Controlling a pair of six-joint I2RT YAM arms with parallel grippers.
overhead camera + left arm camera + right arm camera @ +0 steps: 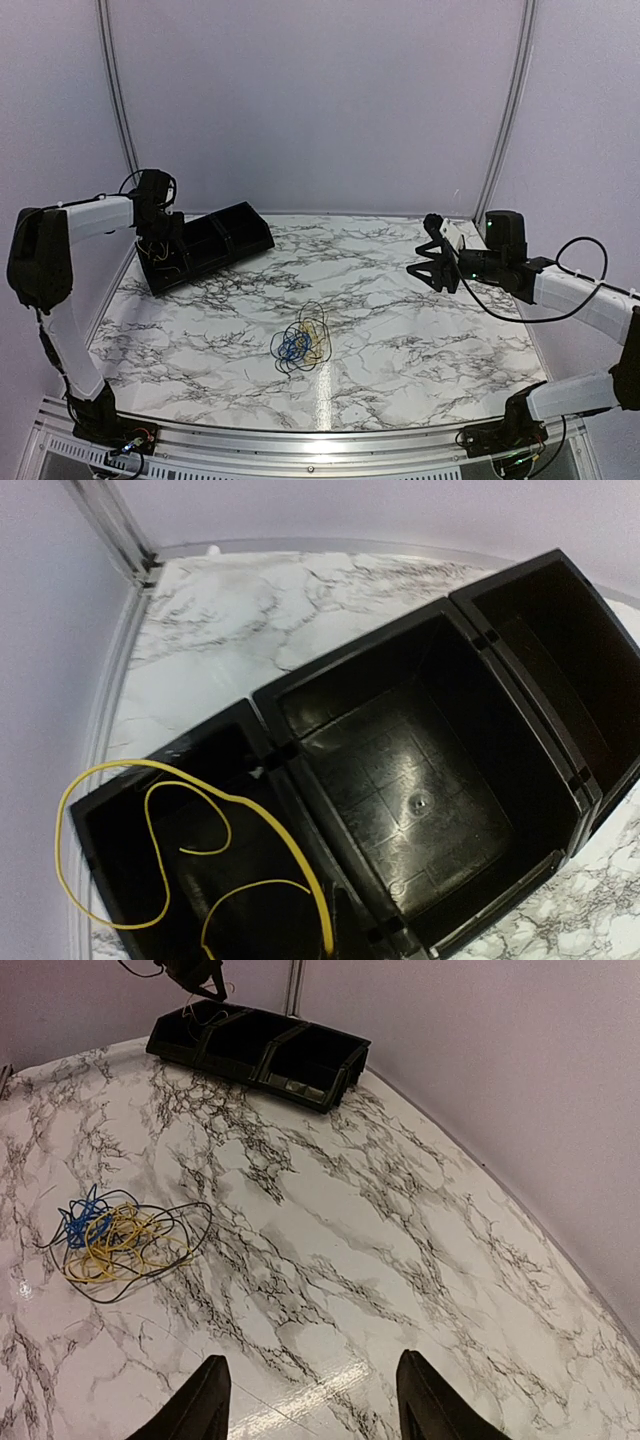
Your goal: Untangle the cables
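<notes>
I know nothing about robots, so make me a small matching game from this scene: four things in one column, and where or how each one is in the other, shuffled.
Things:
1. yellow cable
2. tangle of cables
3. black tray
4. right gripper

Place or state:
A. open, above the bare table
B. heaped near the middle of the table
C. at the table's far left corner
D. dangling over one end of the tray

Pairs: 1-D, 2-B, 3-C, 4-A
</notes>
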